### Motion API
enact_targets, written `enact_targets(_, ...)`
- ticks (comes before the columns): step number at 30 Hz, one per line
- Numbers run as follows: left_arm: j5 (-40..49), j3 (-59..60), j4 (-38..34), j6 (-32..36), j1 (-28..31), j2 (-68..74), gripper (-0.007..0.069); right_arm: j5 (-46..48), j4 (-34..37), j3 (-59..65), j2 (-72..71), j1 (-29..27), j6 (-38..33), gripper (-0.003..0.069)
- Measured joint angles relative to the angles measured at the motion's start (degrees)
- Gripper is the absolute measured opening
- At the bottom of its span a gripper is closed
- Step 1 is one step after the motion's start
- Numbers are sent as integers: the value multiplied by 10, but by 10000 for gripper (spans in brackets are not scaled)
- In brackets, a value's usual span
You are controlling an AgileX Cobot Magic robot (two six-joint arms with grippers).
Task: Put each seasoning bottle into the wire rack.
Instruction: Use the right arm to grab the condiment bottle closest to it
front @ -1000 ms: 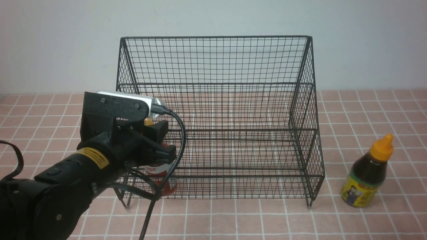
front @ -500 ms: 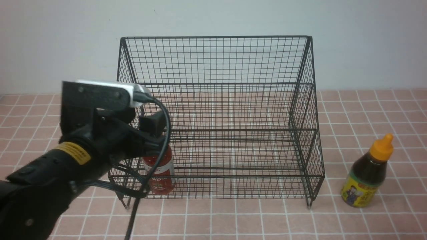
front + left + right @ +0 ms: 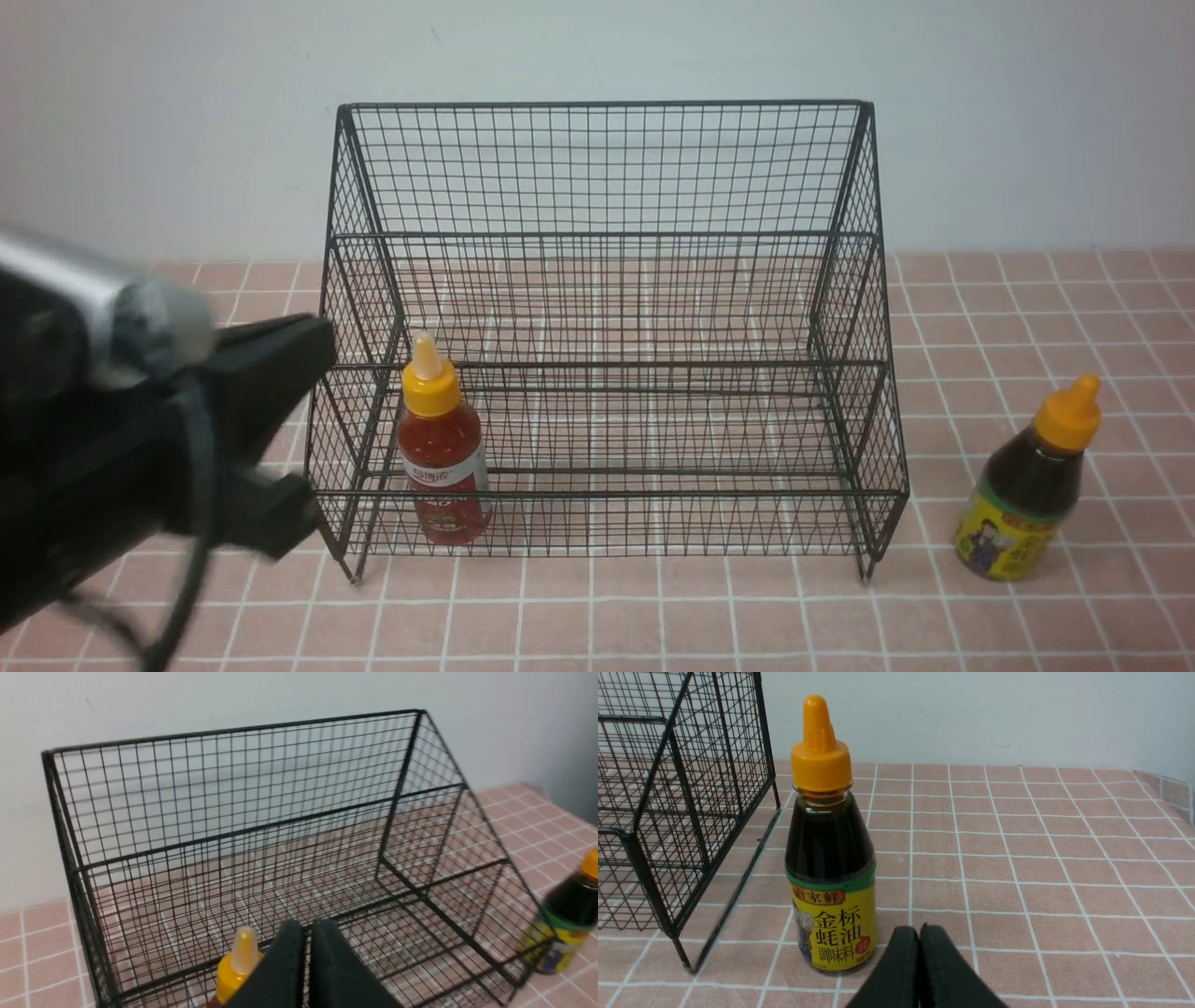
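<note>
Tiled tabletop (image 3: pixel 653 616): dark sauce bottle (image 3: pixel 830 858) upright, close ahead of right gripper (image 3: pixel 919 933), jaws clenched empty; left gripper (image 3: pixel 307 928) clenched too, farther.

Black wire rack (image 3: pixel 607 104), red bottle (image 3: pixel 443 467), dark bottle (image 3: pixel 1027 485) with yellow-green label, pink white-gridded table (image 3: pixel 1027 308).

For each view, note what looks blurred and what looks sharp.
Front view: the left arm is smeared with blur, while the wire rack and red sauce bottle are crisp. Left wrist view: the dark sauce bottle is blurred. Right wrist view: that bottle's label reads sharply.
</note>
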Motion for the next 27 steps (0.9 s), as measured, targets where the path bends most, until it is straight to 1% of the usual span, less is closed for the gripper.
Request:
enact_targets(7, 85, 0, 6, 2, 0, -117, -7, 0, 0, 0, 0, 0, 0, -14)
enact_targets(11, 142, 0, 28, -2, 0, -145, -7, 0, 0, 0, 0, 0, 0, -14)
enact_targets(12, 165, 0, 42, -13, 0, -156, -7, 0, 0, 0, 0, 0, 0, -14)
enact_targets(15, 199, 0, 87, -58, 0, -166, -7, 0, 0, 0, 0, 0, 0, -14)
enact_targets(17, 217, 0, 133, -102, 0, -169, -7, 0, 0, 0, 0, 0, 0, -14)
enact_targets(19, 234, 0, 182, -161, 0, -172, -7, 0, -2, 0, 0, 0, 0, -14)
enact_targets(21, 266, 0, 259, -248, 0, -182, -7, 0, -2, 0, 0, 0, 0, -14)
enact_targets(22, 284, 0, 296, -282, 0, -189, -7, -3, -2, 0, 0, 0, 0, -14)
enact_targets(23, 284, 0, 296, -288, 0, -191, -7, -3, -2, 1, 0, 0, 0, -14)
enact_targets(25, 316, 4, 354, -351, 0, -211, -7, -38, 7, 5, 0, 0, 1, -14)
enact_targets(26, 318, 6, 358, -360, 0, -216, -7, -38, 9, 5, 0, 0, 2, -14)
enact_targets(27, 330, 13, 378, -383, 0, -232, -7, -81, 26, 6, 0, 0, 2, -14)
